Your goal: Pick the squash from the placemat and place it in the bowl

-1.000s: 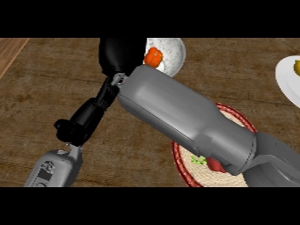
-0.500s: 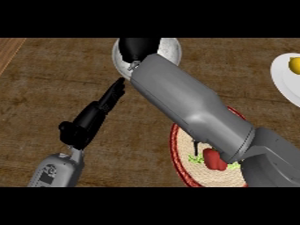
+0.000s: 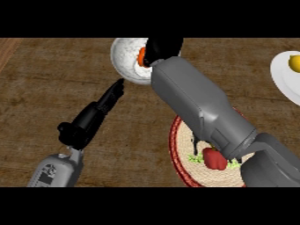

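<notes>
**Listener:** Where is the squash?

**Operator:** From the head view I see the squash [image 3: 142,56] as an orange sliver beside my right robot hand [image 3: 164,47], at the top middle of the view. The fingers are not holding it but hide part of it. It lies in the white bowl [image 3: 125,66], near the bowl's middle, well apart from the round, red-rimmed placemat [image 3: 178,151] near the lower edge.

**Listener:** So which way does it lie for the next move?

**Operator:** Beside the hand, I judge. The bowl is under the squash, so what is left is to move the hand away. The visible strip runs up and down the view, but I cannot tell the squash's true long axis.

**Listener:** And the other hand?

**Operator:** My left robot hand [image 3: 93,117] is spread over the wooden tabletop [image 3: 35,88], fingers straight, tips pointing at the bowl's near rim. It holds nothing. A red vegetable [image 3: 214,159] lies on the placemat. A lemon [image 3: 299,64] sits on a plate [image 3: 288,90] at the far right.
</notes>
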